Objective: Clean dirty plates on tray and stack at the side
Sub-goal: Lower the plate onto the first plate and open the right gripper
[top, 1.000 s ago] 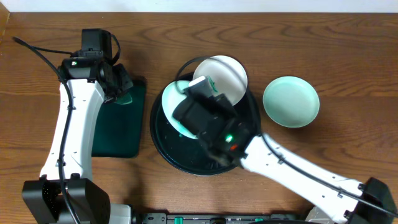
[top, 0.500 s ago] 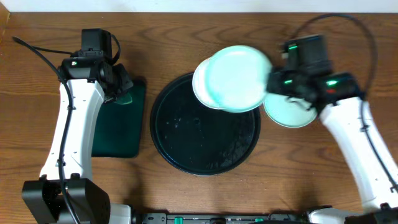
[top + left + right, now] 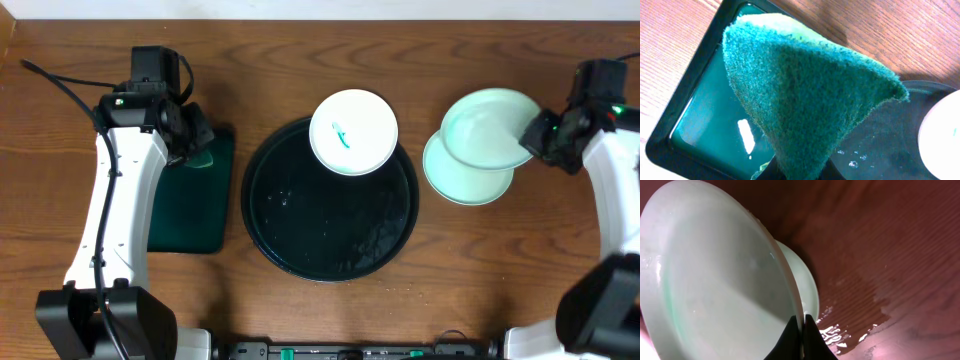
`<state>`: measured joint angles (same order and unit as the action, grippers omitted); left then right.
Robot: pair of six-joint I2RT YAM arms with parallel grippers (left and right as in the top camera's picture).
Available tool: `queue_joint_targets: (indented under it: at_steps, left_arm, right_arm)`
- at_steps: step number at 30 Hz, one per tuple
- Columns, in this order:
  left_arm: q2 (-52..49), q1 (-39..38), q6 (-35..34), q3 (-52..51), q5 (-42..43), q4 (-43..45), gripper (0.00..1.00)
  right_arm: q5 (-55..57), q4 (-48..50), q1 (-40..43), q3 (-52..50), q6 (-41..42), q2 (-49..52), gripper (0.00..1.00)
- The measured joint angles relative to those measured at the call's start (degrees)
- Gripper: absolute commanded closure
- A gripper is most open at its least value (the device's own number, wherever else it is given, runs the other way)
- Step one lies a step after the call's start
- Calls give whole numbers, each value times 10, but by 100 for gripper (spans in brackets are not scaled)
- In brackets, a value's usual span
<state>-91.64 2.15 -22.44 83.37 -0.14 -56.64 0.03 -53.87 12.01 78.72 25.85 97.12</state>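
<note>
Puddle [image 3: 840,327] beside plates [image 3: 715,280]: R wrist cam only.

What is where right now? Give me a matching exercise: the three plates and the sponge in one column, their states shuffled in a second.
Things:
1. smeared plate
2. upper right plate
3. lower right plate
4. sponge

States:
A. pinched in the left hand, near the green tray
B. flat on the table, right of the black tray
C. gripped at its rim by the right hand
D. resting at the black tray's far rim

Pairs: 1-D, 2-C, 3-B, 4-A
</note>
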Motion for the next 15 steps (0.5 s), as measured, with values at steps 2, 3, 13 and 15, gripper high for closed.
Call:
queue_joint_targets:
  at_steps: [2, 3, 13, 15]
  left_arm:
    - [0, 0, 0, 0, 0, 0, 93]
    - [0, 0, 0, 0, 0, 0, 93]
    - [0, 0, 0, 0, 0, 0, 93]
    - [0, 0, 0, 0, 0, 0, 93]
  right_arm:
    - [0, -9, -2, 0, -3, 32, 99]
    - [0, -14, -2, 0, -6, 48, 99]
    - [-27, -45, -5, 1, -45, 119, 70]
    - [-31, -56, -5, 5, -51, 119, 69]
